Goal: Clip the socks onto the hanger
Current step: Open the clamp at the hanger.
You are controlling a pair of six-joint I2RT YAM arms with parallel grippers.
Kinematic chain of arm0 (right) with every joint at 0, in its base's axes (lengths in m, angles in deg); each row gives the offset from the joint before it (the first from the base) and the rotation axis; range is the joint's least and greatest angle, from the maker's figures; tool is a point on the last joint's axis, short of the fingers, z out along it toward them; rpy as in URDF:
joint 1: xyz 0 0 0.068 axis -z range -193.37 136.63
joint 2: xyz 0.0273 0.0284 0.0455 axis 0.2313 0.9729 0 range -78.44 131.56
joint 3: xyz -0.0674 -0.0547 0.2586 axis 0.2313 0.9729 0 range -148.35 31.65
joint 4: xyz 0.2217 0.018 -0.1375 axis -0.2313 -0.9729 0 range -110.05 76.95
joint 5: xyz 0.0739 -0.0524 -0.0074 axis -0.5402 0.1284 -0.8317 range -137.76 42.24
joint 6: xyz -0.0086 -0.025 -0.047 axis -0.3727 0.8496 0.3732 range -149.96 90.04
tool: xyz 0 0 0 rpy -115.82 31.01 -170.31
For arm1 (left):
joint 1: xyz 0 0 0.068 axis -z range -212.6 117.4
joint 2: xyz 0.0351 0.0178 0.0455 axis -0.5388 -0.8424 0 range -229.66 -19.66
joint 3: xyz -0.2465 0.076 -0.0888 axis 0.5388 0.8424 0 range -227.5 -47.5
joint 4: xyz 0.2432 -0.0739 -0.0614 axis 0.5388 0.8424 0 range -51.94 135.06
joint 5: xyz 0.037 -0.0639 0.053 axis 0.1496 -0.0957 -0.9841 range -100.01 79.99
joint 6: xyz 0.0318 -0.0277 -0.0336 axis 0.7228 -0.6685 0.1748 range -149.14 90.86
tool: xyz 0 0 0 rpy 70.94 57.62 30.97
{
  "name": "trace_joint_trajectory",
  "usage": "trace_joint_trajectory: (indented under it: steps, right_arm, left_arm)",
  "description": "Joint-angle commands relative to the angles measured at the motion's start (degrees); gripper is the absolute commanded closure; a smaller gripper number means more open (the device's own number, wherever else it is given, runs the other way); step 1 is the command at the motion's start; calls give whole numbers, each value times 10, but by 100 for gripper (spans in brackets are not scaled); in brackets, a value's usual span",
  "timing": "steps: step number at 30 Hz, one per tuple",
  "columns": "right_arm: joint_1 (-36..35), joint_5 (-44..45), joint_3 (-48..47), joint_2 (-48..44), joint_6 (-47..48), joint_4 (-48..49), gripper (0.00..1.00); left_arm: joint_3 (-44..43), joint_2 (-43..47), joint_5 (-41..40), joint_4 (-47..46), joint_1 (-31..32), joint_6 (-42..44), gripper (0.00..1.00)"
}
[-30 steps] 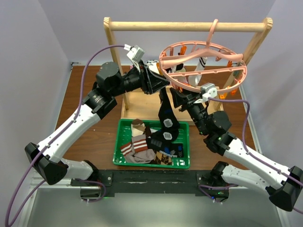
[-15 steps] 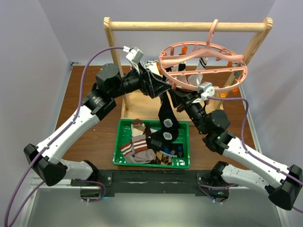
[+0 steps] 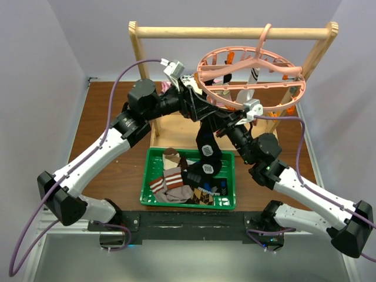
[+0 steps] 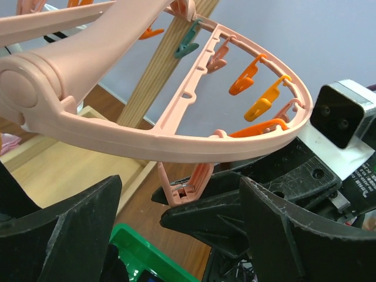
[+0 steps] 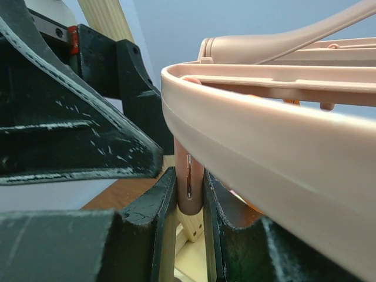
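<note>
Sock (image 3: 205, 150) hangs below right pincer (image 5: 189, 197), which pinches clip (image 5: 189, 167); left pincer (image 4: 179, 194) open alongside, so squeezed clip may drop it

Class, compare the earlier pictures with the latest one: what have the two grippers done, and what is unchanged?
The left gripper opened and its arm swung slightly right. The right gripper closed on a pink clip under the rim of the hanger. The black sock still hangs into the green basket.

Smooth pink plastic hanger (image 4: 176, 143), matt bare-wood rack (image 3: 205, 32), soft cloth socks (image 3: 172, 180).
</note>
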Motion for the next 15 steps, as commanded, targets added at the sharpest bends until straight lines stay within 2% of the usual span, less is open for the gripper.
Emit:
trace_joint_trajectory:
  steps: [1,15]
  right_arm:
    - [4,-6,-29,9,-26,16,92]
    - [4,-7,-29,15,-39,5,93]
  left_arm:
    - [-33,-6,2,-29,13,-7,15]
    - [-78,-26,-19,-18,22,35,25]
